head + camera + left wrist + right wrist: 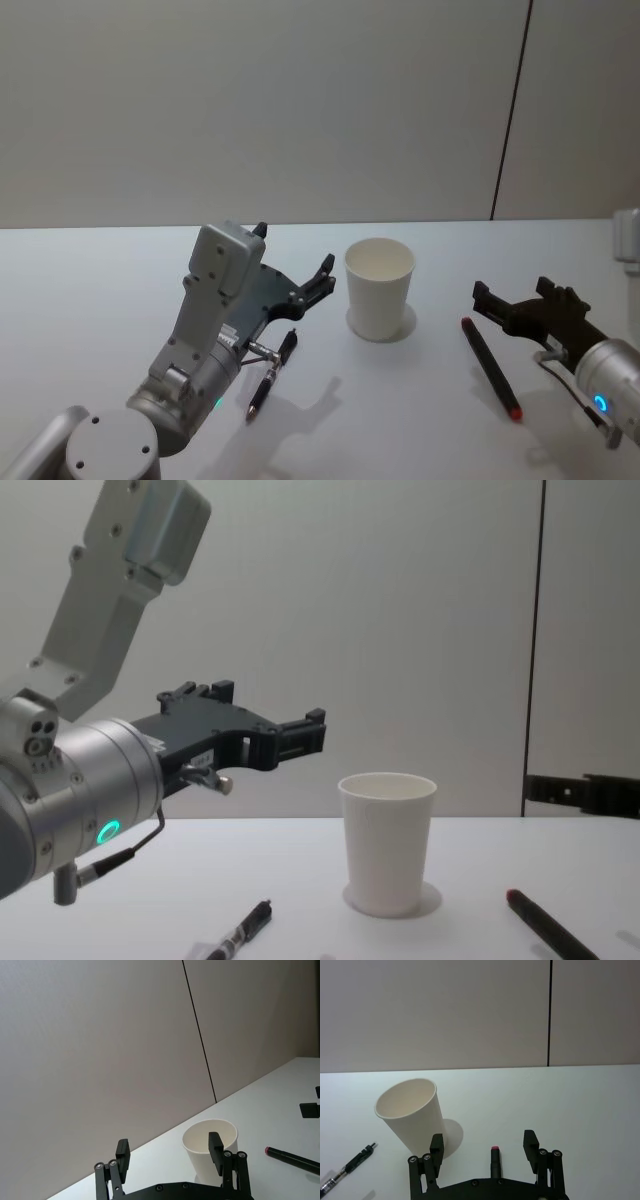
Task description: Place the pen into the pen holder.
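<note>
Left gripper (295,252) wide, empty, raised above black pen (271,375), left of cup (379,288). Right gripper (512,292) wide, empty, above red-tipped pen (490,367) on tabletop (90,300).

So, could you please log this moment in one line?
left gripper open, raised | right gripper open near red-tipped pen | black pen untouched | pen holder empty

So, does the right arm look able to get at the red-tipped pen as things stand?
Probably yes: the right gripper hangs open close to the red-tipped pen, nothing lies between them, and the pen holder stands apart.
</note>
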Available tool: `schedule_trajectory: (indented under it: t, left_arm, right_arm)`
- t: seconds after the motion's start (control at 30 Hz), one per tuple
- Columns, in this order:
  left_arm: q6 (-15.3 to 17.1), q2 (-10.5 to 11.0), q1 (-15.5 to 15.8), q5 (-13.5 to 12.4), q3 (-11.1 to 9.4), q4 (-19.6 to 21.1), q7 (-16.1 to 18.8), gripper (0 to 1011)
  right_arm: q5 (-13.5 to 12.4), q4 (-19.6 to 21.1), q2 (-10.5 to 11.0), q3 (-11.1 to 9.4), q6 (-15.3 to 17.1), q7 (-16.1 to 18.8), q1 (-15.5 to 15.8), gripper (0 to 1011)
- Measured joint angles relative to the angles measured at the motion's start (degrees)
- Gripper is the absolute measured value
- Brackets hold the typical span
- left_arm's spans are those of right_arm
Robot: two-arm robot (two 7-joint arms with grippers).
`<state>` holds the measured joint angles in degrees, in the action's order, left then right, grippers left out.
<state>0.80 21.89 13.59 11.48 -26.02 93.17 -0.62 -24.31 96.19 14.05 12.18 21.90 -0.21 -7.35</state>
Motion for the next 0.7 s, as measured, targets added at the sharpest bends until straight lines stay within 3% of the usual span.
schedule_trajectory:
  t: [0.33, 0.7]
  left_arm:
    - [0.00, 0.00, 0.00, 0.00, 0.00, 0.00, 0.00, 999]
    - [0.00, 0.00, 0.00, 0.00, 0.00, 0.00, 0.00, 1000]
  right_arm:
    - [0.63, 0.36, -1.66, 0.70, 5.87, -3.27, -1.27, 1001]
    - [0.73, -0.90, -2.79, 0.84, 10.21, -5.30, -2.40, 1001]
